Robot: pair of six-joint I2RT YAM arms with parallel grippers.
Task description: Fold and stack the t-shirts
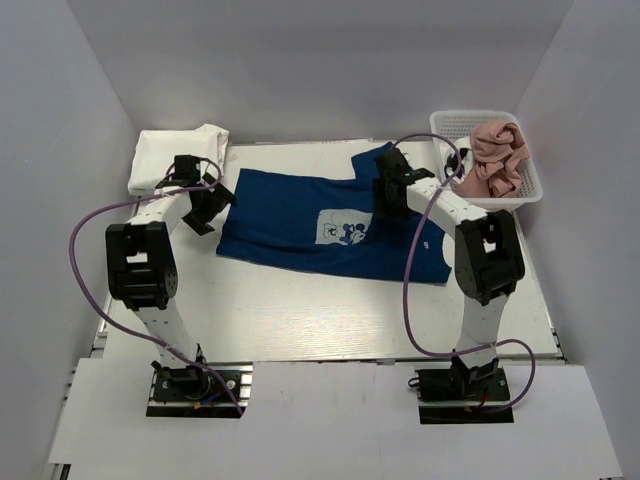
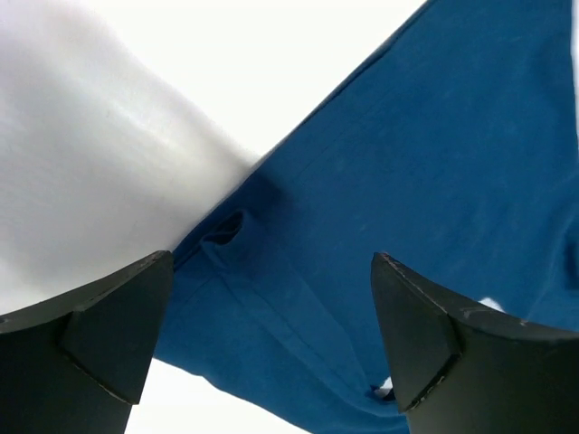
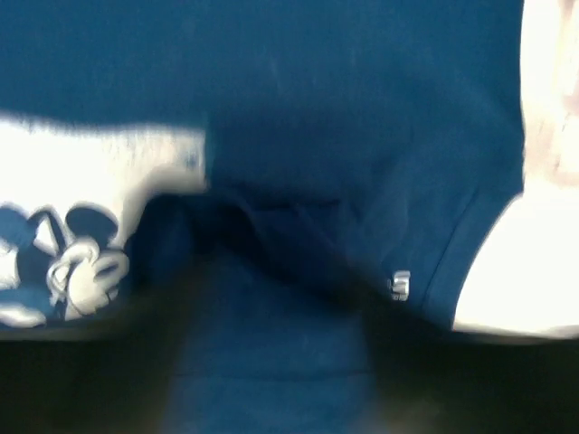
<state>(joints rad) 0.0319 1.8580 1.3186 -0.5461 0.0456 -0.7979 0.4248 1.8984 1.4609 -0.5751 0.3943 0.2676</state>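
We see the navy blue t-shirt (image 1: 290, 215) spread flat mid-table. Its left edge lies beneath our left gripper (image 2: 271, 262), whose jaws are spread wide, just beside the folded white t-shirt (image 1: 170, 155). Our right gripper (image 1: 392, 185) sits over the far right sleeve, and its jaws are partway open and still opening. Open table (image 1: 300, 310) runs along the near side. The pale print (image 1: 345, 228) shows a cartoon mouse, and the small neck tag (image 3: 400, 285) is too blurred to read.

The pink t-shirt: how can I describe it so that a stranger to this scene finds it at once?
On the white table, go to the far right corner, where a white mesh basket stands. The pink t-shirt lies crumpled inside it; the navy t-shirt and the folded white t-shirt lie outside it.
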